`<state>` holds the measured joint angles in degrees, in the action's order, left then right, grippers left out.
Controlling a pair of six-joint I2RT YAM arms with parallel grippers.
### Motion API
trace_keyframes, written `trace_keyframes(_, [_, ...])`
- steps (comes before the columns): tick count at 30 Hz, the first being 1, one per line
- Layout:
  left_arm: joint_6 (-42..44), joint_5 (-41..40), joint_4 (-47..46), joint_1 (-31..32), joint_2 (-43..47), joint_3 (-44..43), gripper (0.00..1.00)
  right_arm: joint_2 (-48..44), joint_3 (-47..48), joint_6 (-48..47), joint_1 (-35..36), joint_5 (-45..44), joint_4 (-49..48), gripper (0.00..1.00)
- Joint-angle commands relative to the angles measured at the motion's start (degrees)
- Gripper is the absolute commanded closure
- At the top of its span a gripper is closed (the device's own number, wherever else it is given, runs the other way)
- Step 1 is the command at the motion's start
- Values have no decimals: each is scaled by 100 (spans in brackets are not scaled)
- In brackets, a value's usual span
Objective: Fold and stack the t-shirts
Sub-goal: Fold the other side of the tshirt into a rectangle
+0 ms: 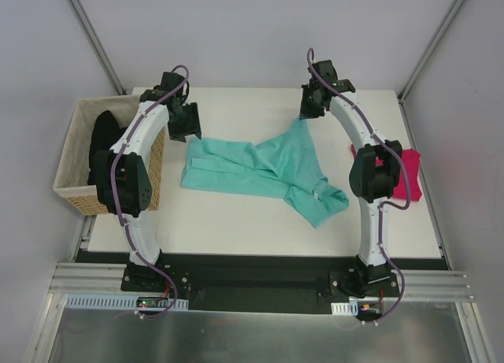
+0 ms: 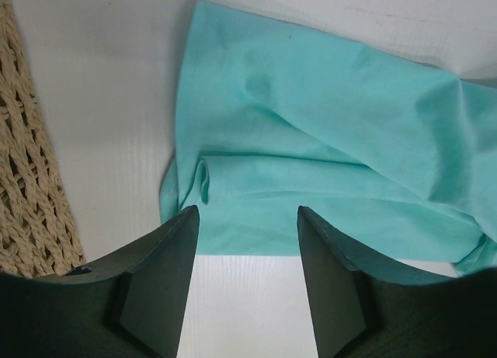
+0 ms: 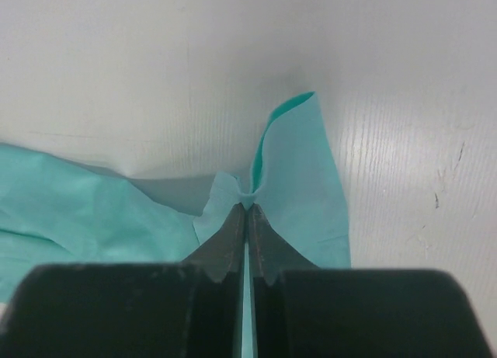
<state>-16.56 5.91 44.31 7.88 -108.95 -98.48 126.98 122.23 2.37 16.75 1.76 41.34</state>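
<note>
A teal t-shirt (image 1: 260,170) lies crumpled across the middle of the table. My right gripper (image 1: 303,117) is shut on its far corner, and the pinched teal cloth (image 3: 299,195) bunches up at the closed fingertips. My left gripper (image 1: 183,128) hovers open just beyond the shirt's left end, near its folded hem (image 2: 311,187), with bare table between the fingers (image 2: 155,272). A magenta t-shirt (image 1: 408,178) lies folded at the right edge, partly behind the right arm. Black t-shirts (image 1: 102,142) sit in the basket.
The tan woven basket (image 1: 71,154) stands at the left edge, close beside the left arm; its wall (image 2: 31,179) shows in the left wrist view. White table (image 1: 236,221) lies in front of the teal shirt.
</note>
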Motion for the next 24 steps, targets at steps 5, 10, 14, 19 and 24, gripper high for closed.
trace_keyframes(5, [-67, 15, 77, 3, 479, 188, 47, -411, 380, -413, 144, 114, -126, 99])
trace_keyframes(10, [-85, 6, 33, 3, 541, 311, 47, -455, 406, -729, 267, -445, -74, 99])
trace_keyframes(14, [-102, 7, -2, 3, 585, 390, 47, -490, 406, -896, 293, -1027, -21, 99])
trace_keyframes(19, [-85, -11, -11, 3, 594, 443, 47, -507, 415, -1125, 276, -1704, -65, 99])
trace_keyframes(24, [-49, -20, -11, 3, 576, 435, 47, -507, 424, -1300, 267, -2056, -205, 99])
